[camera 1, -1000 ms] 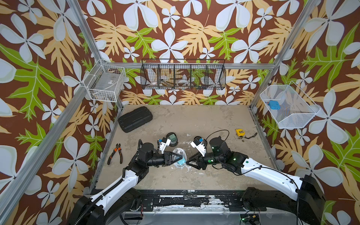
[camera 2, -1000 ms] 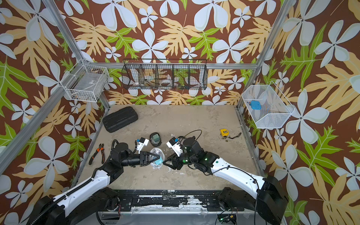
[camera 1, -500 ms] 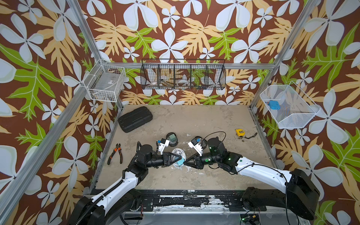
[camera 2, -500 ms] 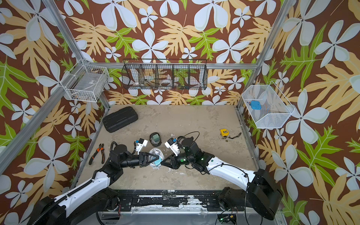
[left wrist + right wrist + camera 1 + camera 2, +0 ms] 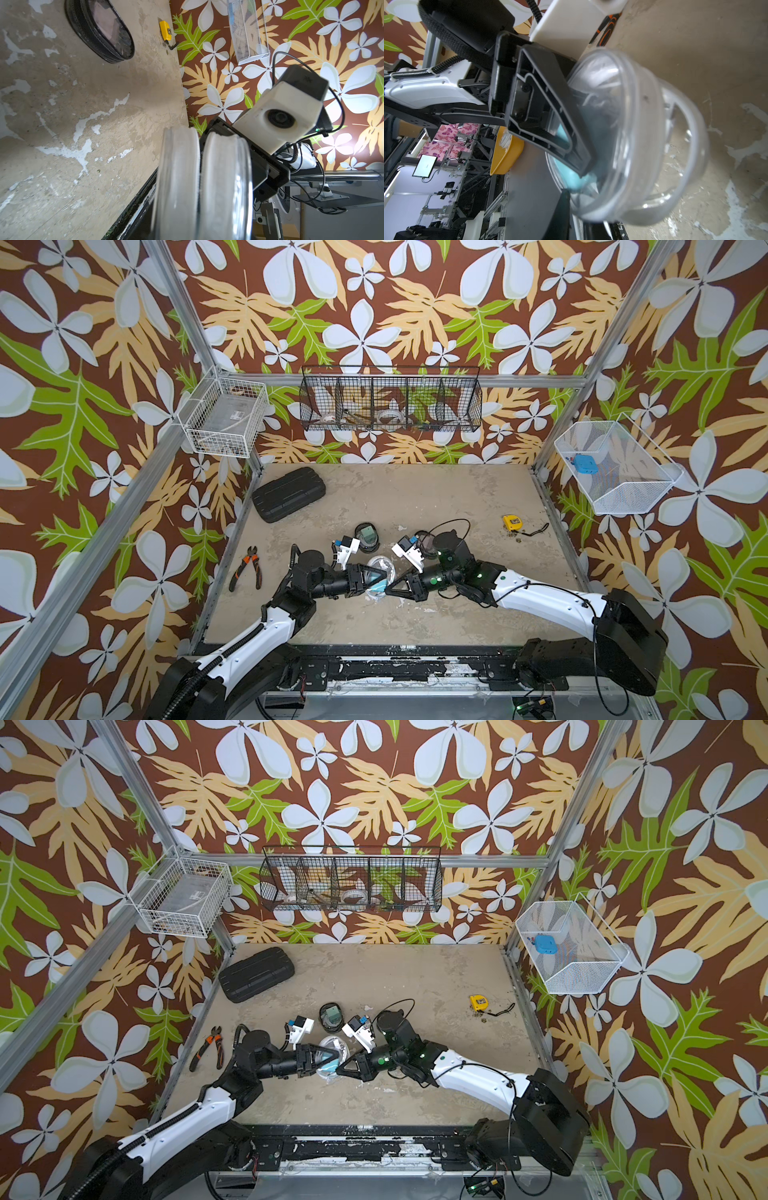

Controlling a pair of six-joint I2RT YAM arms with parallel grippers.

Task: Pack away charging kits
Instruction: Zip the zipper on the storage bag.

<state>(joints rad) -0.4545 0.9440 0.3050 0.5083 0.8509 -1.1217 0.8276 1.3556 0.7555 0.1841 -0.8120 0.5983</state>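
Holding the clear pouch (image 5: 384,565) up on its edge near the front middle of the bench (image 5: 415,497), my left gripper (image 5: 383,577) is clamped on it, one black finger (image 5: 550,108) lying flat across its see-through face. The pouch is an oval shell of clear plastic with a clear rim. From my left wrist its two halves (image 5: 218,187) show edge-on, side by side, with a narrow gap between them. Inside sit the teal plug block (image 5: 568,180), low against the wall, and above it the loose white cable (image 5: 593,97). My right gripper (image 5: 390,592) meets the pouch from the opposite side, its jaws drawn together to a point right at the rim. I cannot tell whether they pinch anything there. Two black-rimmed pouches lie flat farther back on the bench. One (image 5: 368,536) shows a mint green block through its window. The other (image 5: 99,31) lies just beside my right arm, with something dusky pink inside.
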